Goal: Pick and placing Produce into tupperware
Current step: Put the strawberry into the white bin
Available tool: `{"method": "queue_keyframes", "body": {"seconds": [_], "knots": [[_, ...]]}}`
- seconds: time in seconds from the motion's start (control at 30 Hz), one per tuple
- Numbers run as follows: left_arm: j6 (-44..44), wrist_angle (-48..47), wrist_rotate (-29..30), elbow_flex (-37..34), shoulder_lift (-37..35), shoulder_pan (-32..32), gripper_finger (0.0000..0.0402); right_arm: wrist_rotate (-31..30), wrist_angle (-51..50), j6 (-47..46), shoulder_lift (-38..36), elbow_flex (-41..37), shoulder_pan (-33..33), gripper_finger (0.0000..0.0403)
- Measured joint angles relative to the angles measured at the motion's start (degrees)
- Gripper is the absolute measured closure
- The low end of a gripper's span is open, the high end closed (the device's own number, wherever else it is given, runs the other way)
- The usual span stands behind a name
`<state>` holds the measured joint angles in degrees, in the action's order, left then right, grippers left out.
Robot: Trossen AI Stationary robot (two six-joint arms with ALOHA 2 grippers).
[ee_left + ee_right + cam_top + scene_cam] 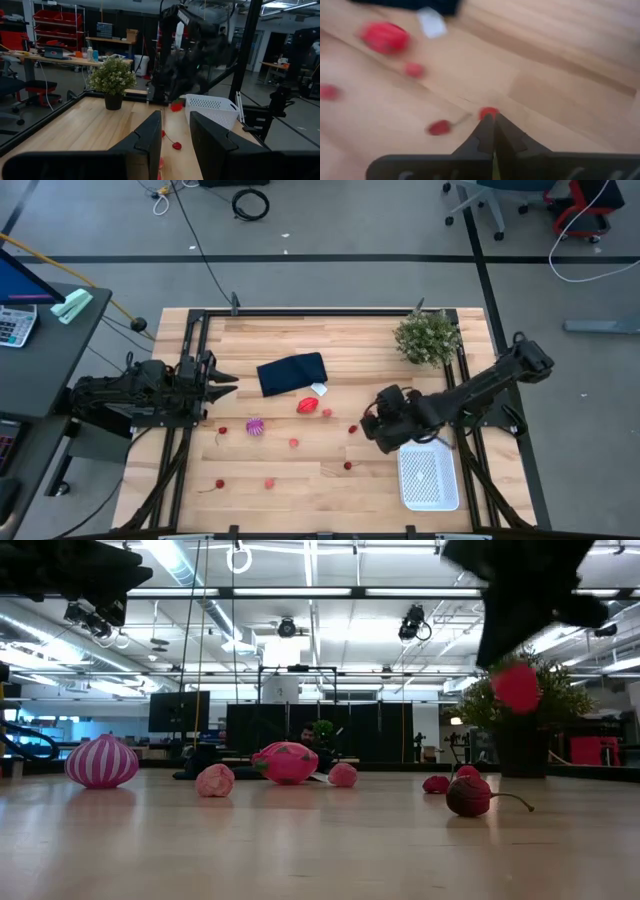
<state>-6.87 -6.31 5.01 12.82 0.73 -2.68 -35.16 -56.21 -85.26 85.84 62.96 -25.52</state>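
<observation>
Step in hand: judged to be the carry of one small red piece to the tupperware [429, 477].
Right gripper [384, 427]: lifted above the table, beside the container's far end; its fingers are pressed together, tips meeting in the right wrist view [493, 120].
What it holds: a small red fruit bit [517, 687] hangs off the wood just below the dark fingers in the low view; in the wrist view a red bit [488, 112] shows right at the tips. It looks pinched, though the contact itself is partly hidden.
Doing it well: keep the fingers tight, stay high enough to pass the container's wall, and part them only once the tips are over the mesh bottom.
Risk: a bit this small, caught at the very tips, may slip out on a quick swing.
Left gripper [175, 145]: waits at the table's left edge, fingers slightly apart, nothing between them.
Still on the table: bigger red fruit [307, 406], purple striped ball [255, 425], stemmed cherry [470, 795], all well away from the right fingers.
</observation>
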Motion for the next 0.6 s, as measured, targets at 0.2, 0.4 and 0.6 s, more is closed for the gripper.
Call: {"method": "queue_keyframes", "body": {"seconds": [0.2, 0.4, 0.6], "knots": [[0.00, -0.07, 0.00, 0.00, 0.00, 0.00, 0.0294, 0.24, -1.20, -0.24, -4.85, 5.39, -6.97, 0.0399], [0.00, -0.07, 0.00, 0.00, 0.00, 0.00, 0.0294, 4.02, -1.41, -5.30, -8.22, 7.71, -15.16, 0.0400], [0.00, -0.06, -0.01, 0.00, 0.00, -0.01, 0.0294, 15.68, -11.78, -18.05, -5.91, 7.52, -19.20, 0.0400]]}}
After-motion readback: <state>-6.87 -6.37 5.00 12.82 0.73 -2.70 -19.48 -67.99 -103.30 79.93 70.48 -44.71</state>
